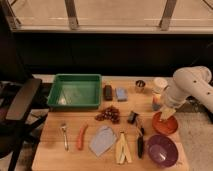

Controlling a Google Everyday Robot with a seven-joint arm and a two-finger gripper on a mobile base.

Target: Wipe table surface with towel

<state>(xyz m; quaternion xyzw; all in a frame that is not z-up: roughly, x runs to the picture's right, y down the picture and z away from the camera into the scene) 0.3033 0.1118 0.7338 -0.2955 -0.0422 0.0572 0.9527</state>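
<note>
Camera view, the only one: you have the gripper (167,114) at the right of the frame, hanging from the white arm (192,82) just above the orange bowl (165,125). Its jaws are spread and nothing shows between them. The towel (102,140) lies flat and untouched at the lower centre of the table surface (50,151), well apart from the gripper. In my judgement the task is at its first step, the reach for the towel, and no wiping is under way. The next move calls for you to bring the gripper left and toward the bottom of the frame, come down over the cloth and pinch a raised fold, since so thin a cloth gives the jaws little to take hold of. Note the crowding. A banana peel (123,148) lies just beside the towel on its right and an orange carrot-like piece (81,136) just to its left, with a fork (64,135) beyond that. A cluster of dark red fruit (108,114) sits just above it. On the direct path from the gripper lie a small black object (132,117) and a dark utensil (140,142). The green tray (75,102) and the blue sponge (121,94) stand farther up. Bare wood for wiping is scarce, so expect strokes to push items.
</note>
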